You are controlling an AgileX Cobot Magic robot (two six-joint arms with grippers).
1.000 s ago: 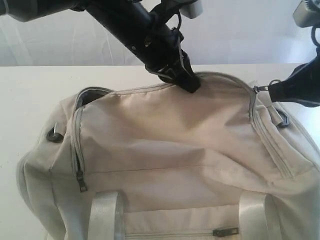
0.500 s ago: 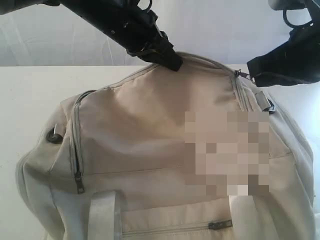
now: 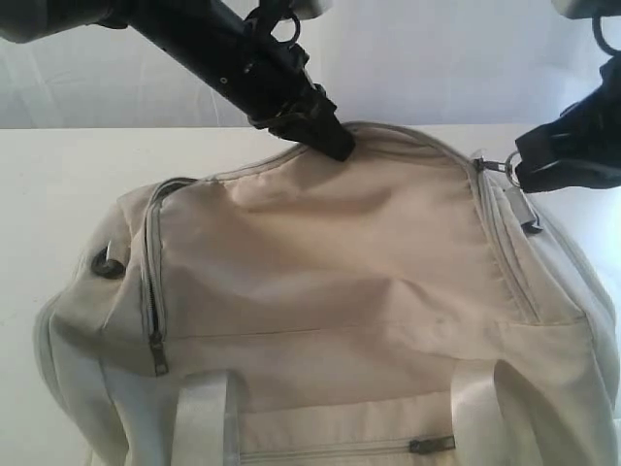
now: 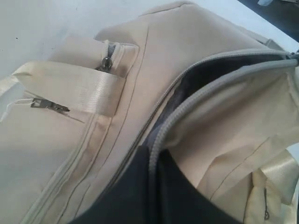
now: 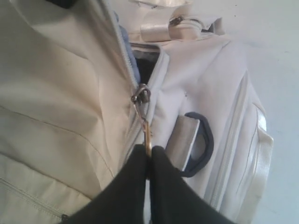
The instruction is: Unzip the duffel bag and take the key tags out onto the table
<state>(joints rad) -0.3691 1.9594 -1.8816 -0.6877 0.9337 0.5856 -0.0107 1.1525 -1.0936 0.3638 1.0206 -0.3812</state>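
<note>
The cream-beige duffel bag fills the table. My left gripper is shut on the grey zipper edge of the top flap, holding it up at the bag's far side. Beside that edge the main zipper gapes and dark lining shows. My right gripper is shut on the metal ring on the end of the zipper pull at the bag's right end. The key tags are hidden from every view.
White webbing handles rise at the bag's near side above a front pocket zipper. A black D-ring sits on the left end, another next to the right gripper. Bare tabletop lies left of the bag.
The left gripper has shifted left along the top edge, carrying the fabric. The right gripper swung up and left with the pull, then came back right and down.
</note>
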